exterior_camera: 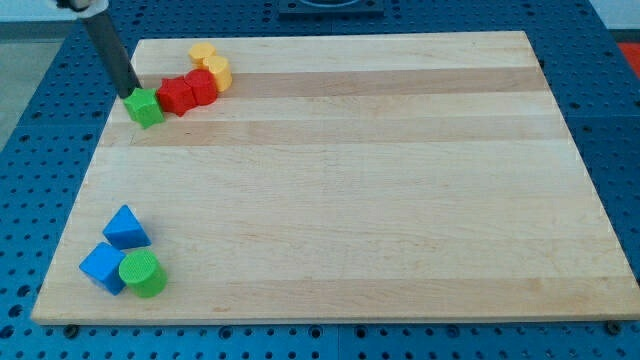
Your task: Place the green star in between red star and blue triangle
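my tip [130, 94] bare, grasping nothing, touching green star [146, 107] at its upper left; red star [180, 96] just right of it, probably touching; blue triangle [126, 228] well below.

My tip [130, 94] touches the green star [146, 107] at the board's [400, 200] top left, beside what seems a red star [178, 96], well apart from the blue triangle [126, 228].
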Robot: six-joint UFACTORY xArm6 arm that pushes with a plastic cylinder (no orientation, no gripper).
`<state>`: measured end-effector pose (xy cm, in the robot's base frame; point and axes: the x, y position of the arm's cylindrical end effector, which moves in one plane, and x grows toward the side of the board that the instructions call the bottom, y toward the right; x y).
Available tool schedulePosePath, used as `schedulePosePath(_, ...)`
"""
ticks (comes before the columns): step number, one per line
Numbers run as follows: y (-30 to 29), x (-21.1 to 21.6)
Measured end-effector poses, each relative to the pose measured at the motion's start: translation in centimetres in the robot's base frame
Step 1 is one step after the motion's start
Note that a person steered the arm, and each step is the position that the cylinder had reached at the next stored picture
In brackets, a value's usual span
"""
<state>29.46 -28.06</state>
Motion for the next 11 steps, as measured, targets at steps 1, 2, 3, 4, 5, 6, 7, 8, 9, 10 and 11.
schedulePosePath(1,0.2,-1.4)
schedulePosePath(2,2.0,-0.5)
schedulePosePath(3,2.6,0.0)
schedulePosePath(4,2.6,1.0)
schedulePosePath(5,2.5,2.8)
schedulePosePath(6,2.2,3.9)
schedulePosePath(7,2.1,5.2)
schedulePosePath(8,1.6,7.5)
schedulePosePath(9,1.0,9.9)
schedulePosePath(10,0.7,12.6)
schedulePosePath(11,0.7,13.6)
